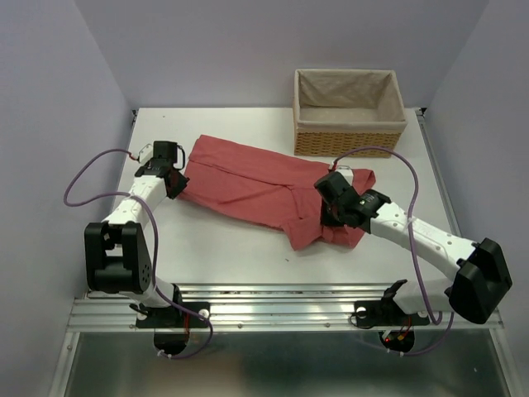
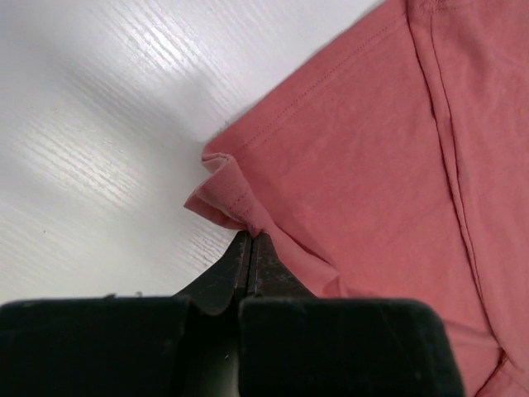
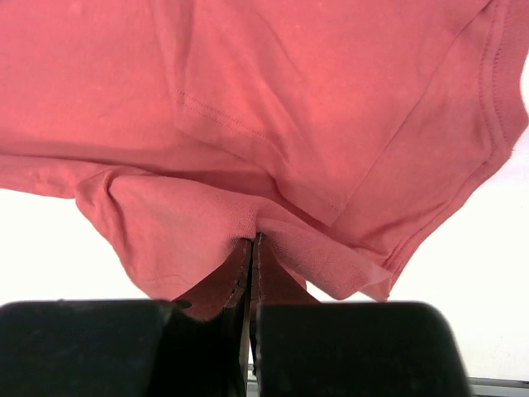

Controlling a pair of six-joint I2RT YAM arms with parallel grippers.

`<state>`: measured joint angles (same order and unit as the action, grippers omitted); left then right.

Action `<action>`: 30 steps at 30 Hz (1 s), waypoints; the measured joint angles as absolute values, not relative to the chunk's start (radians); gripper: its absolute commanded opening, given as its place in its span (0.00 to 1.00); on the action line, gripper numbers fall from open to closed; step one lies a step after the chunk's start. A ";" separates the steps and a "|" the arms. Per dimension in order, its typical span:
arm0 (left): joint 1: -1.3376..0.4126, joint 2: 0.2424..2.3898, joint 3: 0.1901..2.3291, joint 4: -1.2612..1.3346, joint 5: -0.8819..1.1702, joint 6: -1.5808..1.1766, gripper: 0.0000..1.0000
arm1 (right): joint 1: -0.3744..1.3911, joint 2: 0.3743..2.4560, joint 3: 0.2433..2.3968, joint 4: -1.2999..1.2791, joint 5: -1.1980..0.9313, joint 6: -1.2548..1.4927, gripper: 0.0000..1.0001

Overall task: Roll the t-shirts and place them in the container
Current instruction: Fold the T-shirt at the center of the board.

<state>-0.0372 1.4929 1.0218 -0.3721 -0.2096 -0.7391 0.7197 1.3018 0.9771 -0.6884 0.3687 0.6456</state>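
Salmon-red short-sleeved cloth t-shirt [image 1: 248, 186] lies spread mid white table [image 1: 223, 256]. Left gripper [image 1: 177, 184] pinched closed on its 9 o'clock corner. Right gripper [image 1: 332, 217] clamped tight on bunched cloth at 4 o'clock.

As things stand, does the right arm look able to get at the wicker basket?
Probably, but not freely: the basket stands close beyond the right gripper with nothing tall between, yet that gripper is shut on the t-shirt, so it would drag the cloth unless it lets go.

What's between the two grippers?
Only the salmon-red t-shirt, spanning from the left gripper to the right gripper, each shut on it. Top external view.
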 measured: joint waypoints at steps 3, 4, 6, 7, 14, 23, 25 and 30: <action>-0.037 1.474 1.016 -0.385 -0.202 -0.733 0.00 | 0.719 1.282 0.963 -0.697 0.325 0.645 0.01; -0.037 1.452 1.000 -0.388 -0.198 -0.732 0.00 | 0.719 1.272 0.957 -0.705 0.311 0.646 0.01; -0.037 1.410 0.973 -0.403 -0.193 -0.729 0.00 | 0.719 1.237 0.938 -0.719 0.281 0.648 0.01; -0.037 1.386 0.957 -0.411 -0.192 -0.728 0.00 | 0.719 1.211 0.926 -0.736 0.267 0.649 0.01; -0.037 1.280 0.859 -0.464 -0.191 -0.726 0.00 | 0.719 1.138 0.898 -0.804 0.200 0.657 0.01; -0.037 1.295 0.822 -0.482 -0.197 -0.733 0.00 | 0.719 1.139 0.870 -0.804 0.187 0.670 0.01; -0.037 1.317 0.836 -0.485 -0.201 -0.734 0.00 | 0.719 1.142 0.870 -0.804 0.204 0.670 0.01; -0.037 1.391 0.920 -0.480 -0.213 -0.734 0.00 | 0.719 1.193 0.897 -0.804 0.256 0.662 0.01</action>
